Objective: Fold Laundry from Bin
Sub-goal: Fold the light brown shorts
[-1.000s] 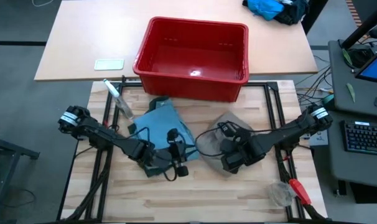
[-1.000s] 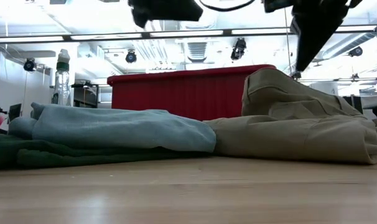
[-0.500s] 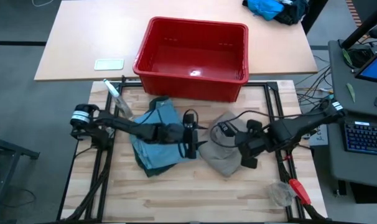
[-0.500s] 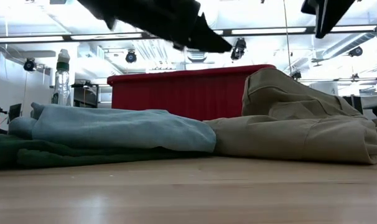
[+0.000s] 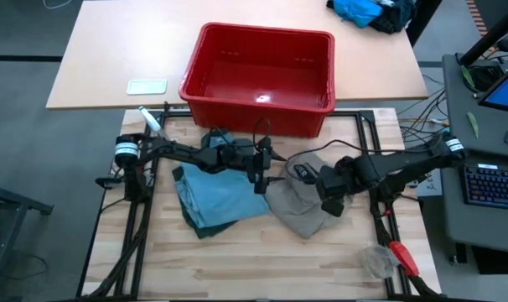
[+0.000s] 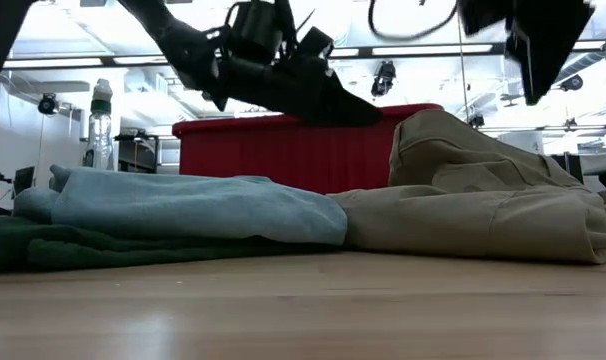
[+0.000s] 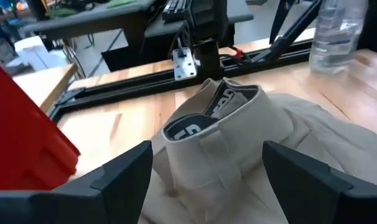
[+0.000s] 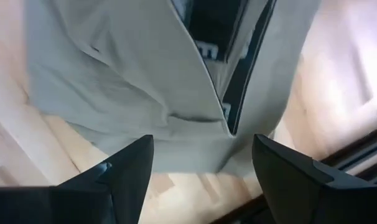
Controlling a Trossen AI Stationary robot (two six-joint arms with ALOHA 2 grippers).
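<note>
The khaki-taupe piece (image 5: 300, 210) lies crumpled on the wooden table, right of centre, its waistband (image 7: 213, 118) standing up. To its left, the folded light blue denim (image 5: 216, 189) rests on the dark green shorts (image 5: 195, 225). The empty red bin (image 5: 258, 71) stands behind the far edge. My left gripper (image 5: 262, 172) hovers open at the khaki piece's left edge, fingers pointing toward the table's right. My right gripper (image 5: 328, 197) hangs open above the piece's right part, looking down on the waistband (image 8: 219, 74). Neither touches cloth.
A water bottle (image 5: 158, 134) stands at the table's far left. A crumpled clear bottle (image 5: 375, 260) and a red-handled tool (image 5: 402, 256) lie at the near right. A bright blue cloth heap (image 5: 363, 10) and a white card (image 5: 147, 85) sit on the far table.
My left gripper has swung from the near side of the denim toward the far edge and the right, ending beside the khaki piece's waistband. My right gripper has drawn back a little toward the right and far edge, still above the khaki piece. The garments lie as before.
</note>
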